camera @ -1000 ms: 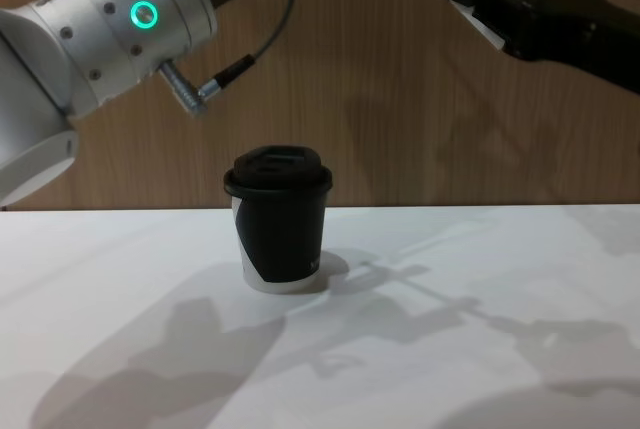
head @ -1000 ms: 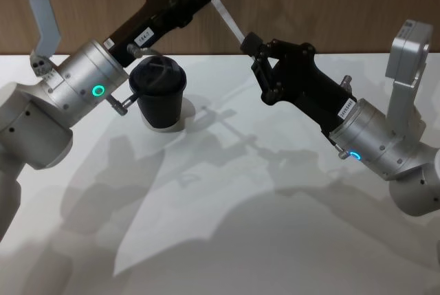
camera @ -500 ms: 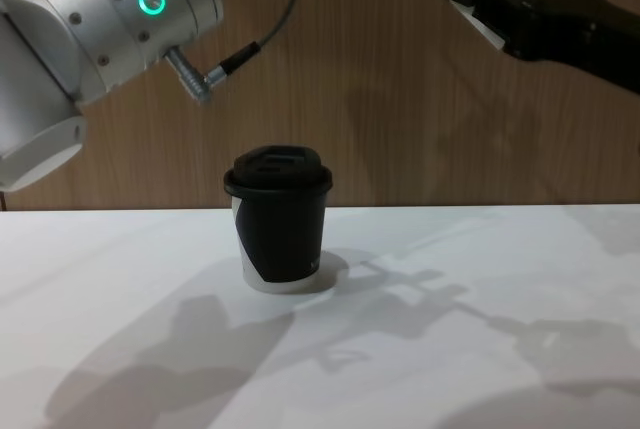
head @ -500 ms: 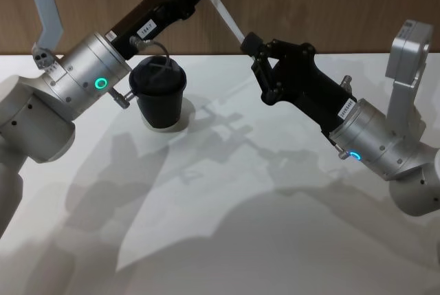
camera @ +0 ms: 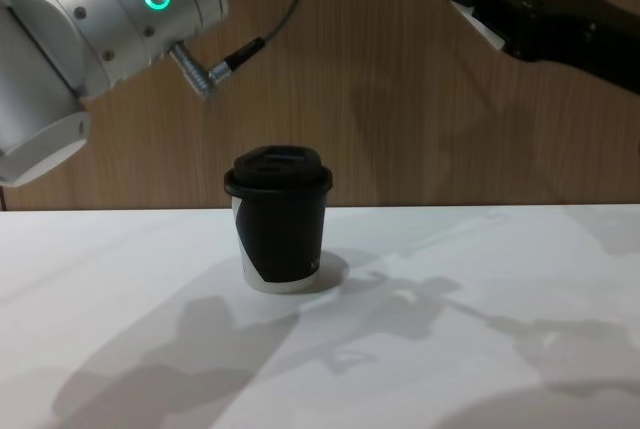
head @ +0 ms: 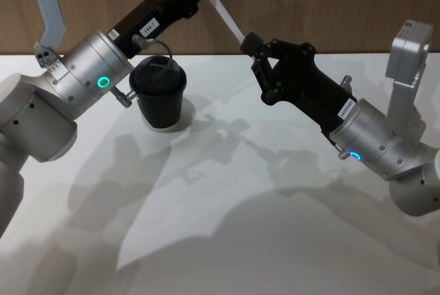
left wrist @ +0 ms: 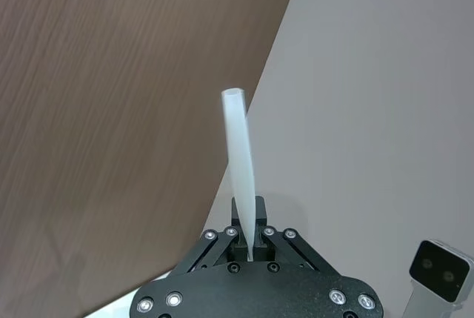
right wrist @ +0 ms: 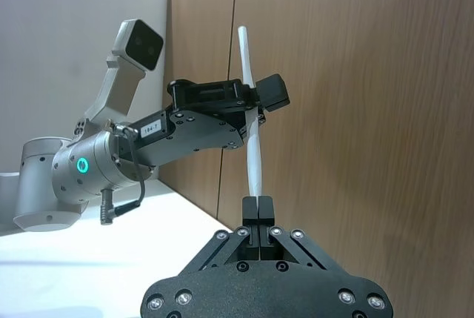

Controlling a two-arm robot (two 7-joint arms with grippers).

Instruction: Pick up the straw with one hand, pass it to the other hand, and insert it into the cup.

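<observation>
Now, nearest me, the white table (head: pixel 275 226) carries the cup (head: pixel 158 95), upright at my left with its lid on. Above and beyond it, the straw (head: pixel 225 16) slants through the air between both hands. My right hand (head: pixel 249 42) pinches its lower end. My left hand (right wrist: pixel 255 104), farther back toward the wood wall (camera: pixel 400 99), is pressed onto its upper part. I judge this the handover: both hands grip, so the straw cannot drop before the right one lets go.

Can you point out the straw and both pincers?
thin white plastic straw (head: pixel 227 18): head view, mid-length.
left pincer (left wrist: pixel 248 220): left wrist view, between fingertips gripping the straw.
right pincer (right wrist: pixel 257 213): right wrist view, between fingertips gripping the straw.
</observation>
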